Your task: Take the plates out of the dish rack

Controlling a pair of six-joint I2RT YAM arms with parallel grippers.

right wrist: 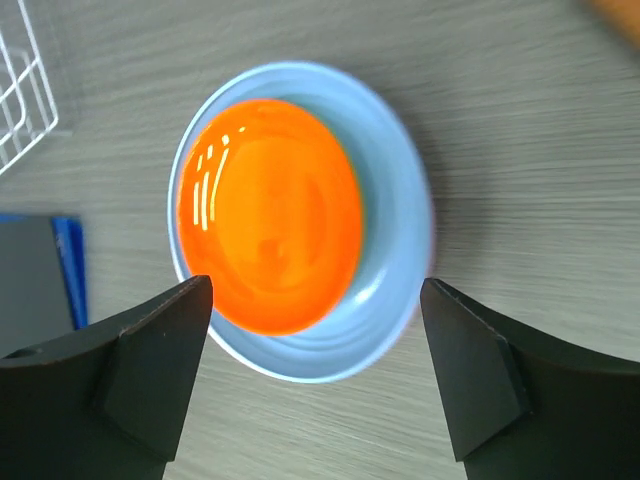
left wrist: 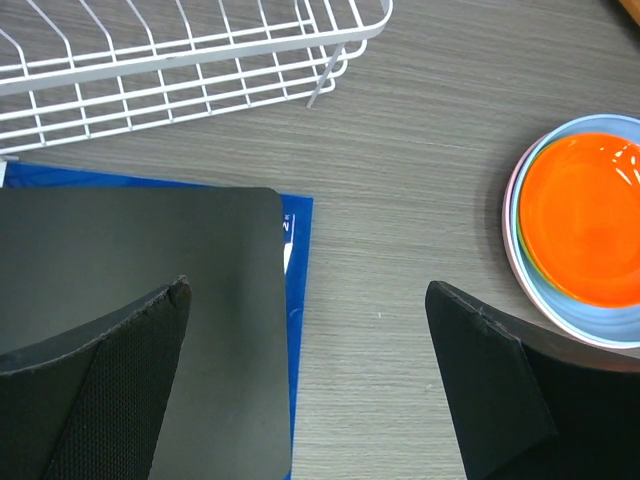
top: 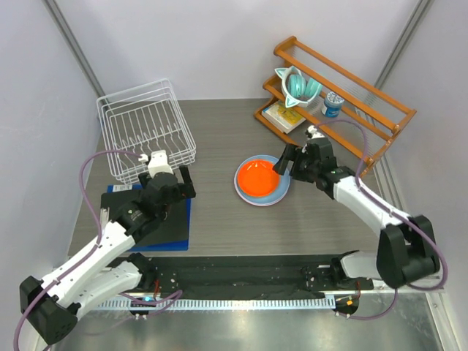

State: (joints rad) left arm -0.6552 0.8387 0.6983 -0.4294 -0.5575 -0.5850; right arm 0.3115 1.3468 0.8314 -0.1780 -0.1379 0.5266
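The orange plate (right wrist: pixel 268 215), nested in the light blue plate (right wrist: pixel 395 205), is seen beneath the right gripper (right wrist: pixel 315 288), spread wide, empty

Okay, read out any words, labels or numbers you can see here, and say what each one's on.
No text is legible.
On the blue mat, a white label: mostly covered, unreadable.
On the wooden shelf, a yellow packet: print too small.
Beside it, a small can: label blurred.

Bright, even overhead light with soft shadows. White glare streaks the orange plate (right wrist: pixel 270 215); the light blue plate (right wrist: pixel 395 215) blurs along its right rim.
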